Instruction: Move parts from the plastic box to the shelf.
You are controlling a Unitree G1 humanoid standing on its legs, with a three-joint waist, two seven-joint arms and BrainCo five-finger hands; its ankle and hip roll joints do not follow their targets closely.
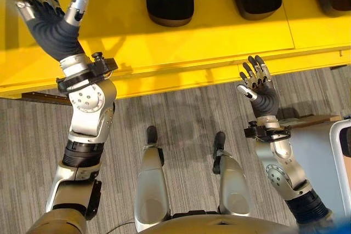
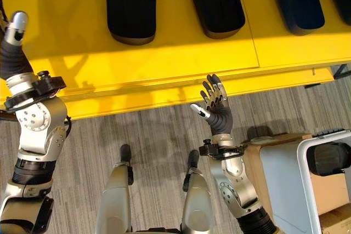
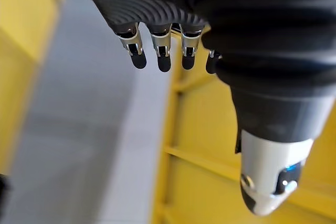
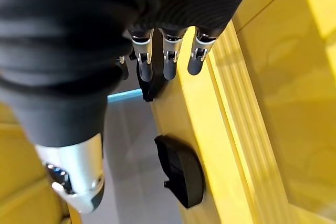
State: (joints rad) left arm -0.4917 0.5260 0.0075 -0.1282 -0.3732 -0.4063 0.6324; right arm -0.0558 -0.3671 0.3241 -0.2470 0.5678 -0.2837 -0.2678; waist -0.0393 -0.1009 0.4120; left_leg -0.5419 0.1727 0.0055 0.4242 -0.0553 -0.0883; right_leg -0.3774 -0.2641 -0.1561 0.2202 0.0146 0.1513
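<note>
Both hands, left [image 1: 52, 23] and right [image 2: 218, 110], are raised with fingers released and empty, since several parts [image 2: 130, 6] already lie on the yellow shelf [image 2: 164, 67]

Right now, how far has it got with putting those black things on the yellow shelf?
Several black parts already lie in a row on the yellow shelf, so that much looks done. Nothing is in hand: the left hand and right hand are both raised, open and empty. The plastic box at the right holds another dark part to move.
</note>
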